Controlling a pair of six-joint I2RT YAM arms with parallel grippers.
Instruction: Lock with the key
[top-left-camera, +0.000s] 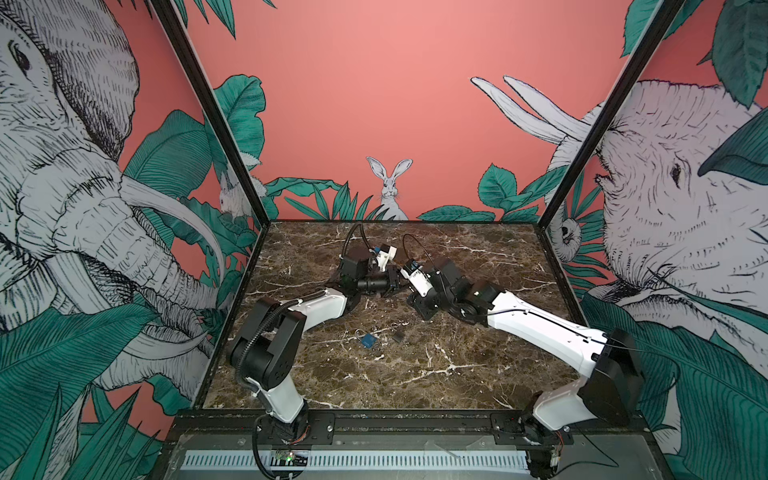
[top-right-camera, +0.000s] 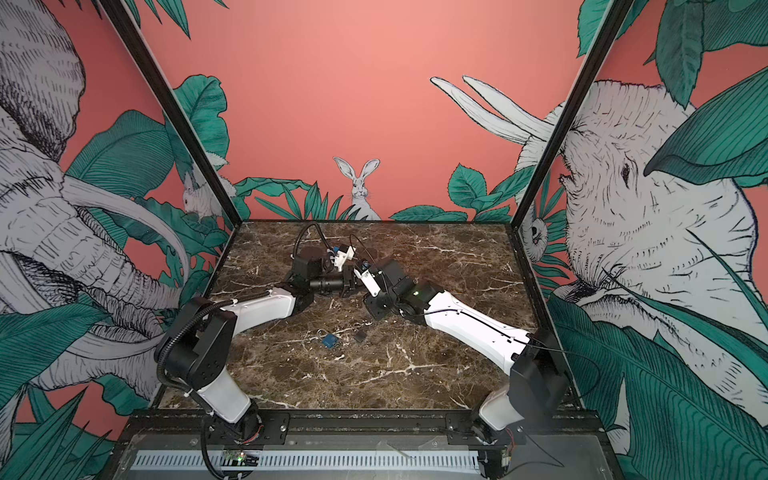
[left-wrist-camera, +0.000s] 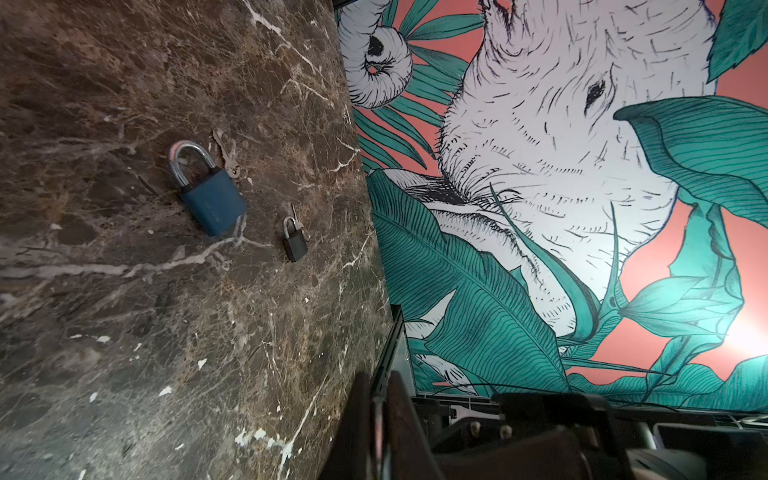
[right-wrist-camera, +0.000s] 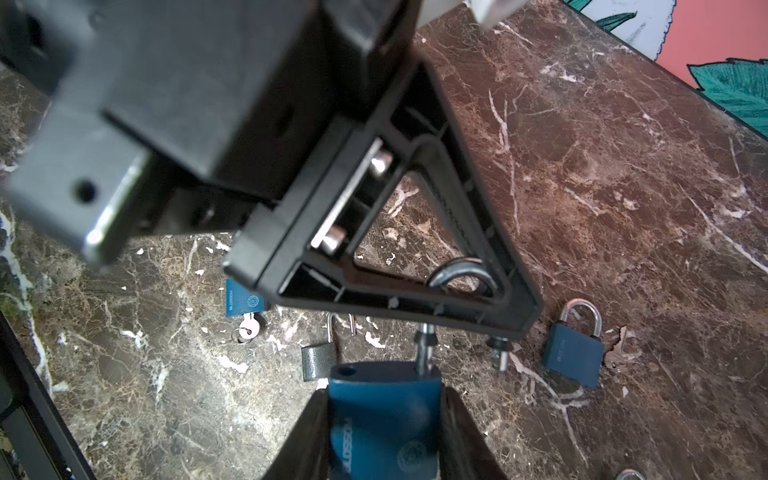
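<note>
Blue padlock (right-wrist-camera: 384, 415): likely heavy, rigid, slick; hold by flat body. Right claw (right-wrist-camera: 384, 395) clamps it there. Left claw (left-wrist-camera: 378, 382) fully closed, contents unclear.

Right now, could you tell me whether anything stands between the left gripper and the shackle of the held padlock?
Nothing visible does. In the right wrist view the shut left gripper lies across the raised shackle of the held blue padlock; contact unclear.
</note>
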